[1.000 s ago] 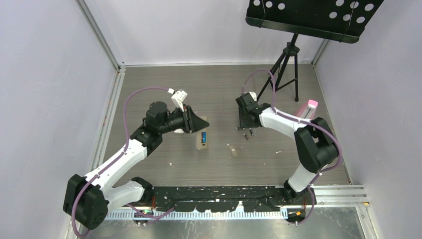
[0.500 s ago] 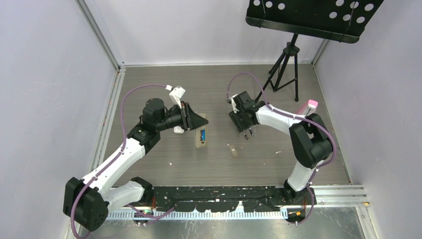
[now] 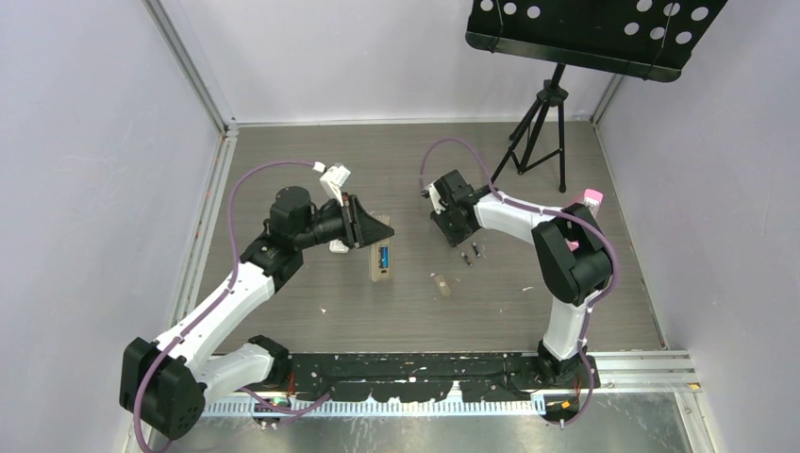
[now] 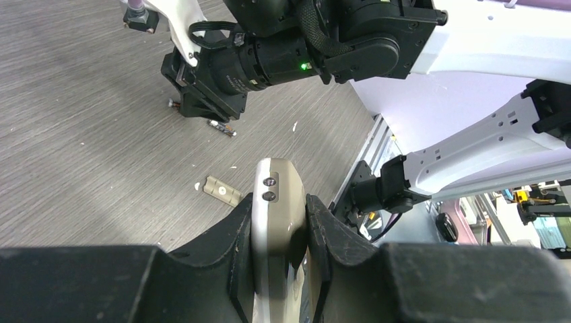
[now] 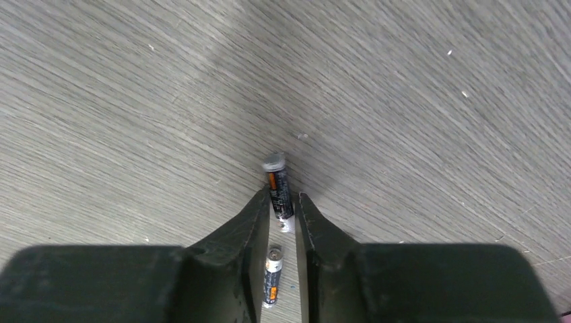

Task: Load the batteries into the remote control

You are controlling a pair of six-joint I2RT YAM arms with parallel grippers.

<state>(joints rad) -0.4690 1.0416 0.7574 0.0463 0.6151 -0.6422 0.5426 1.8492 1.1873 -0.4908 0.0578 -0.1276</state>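
The battery (image 5: pixel 278 188) is pinched by one end only, so it may tilt or slip free on the way over. The right gripper (image 5: pixel 283 199) is narrowed onto it; a second battery (image 5: pixel 271 282) lies on the table (image 5: pixel 438 101) beneath its fingers. The left gripper (image 4: pixel 278 205) clamps the remote control (image 4: pixel 273 182), well apart to the left.

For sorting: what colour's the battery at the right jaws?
Battery black with orange band; right wrist view.
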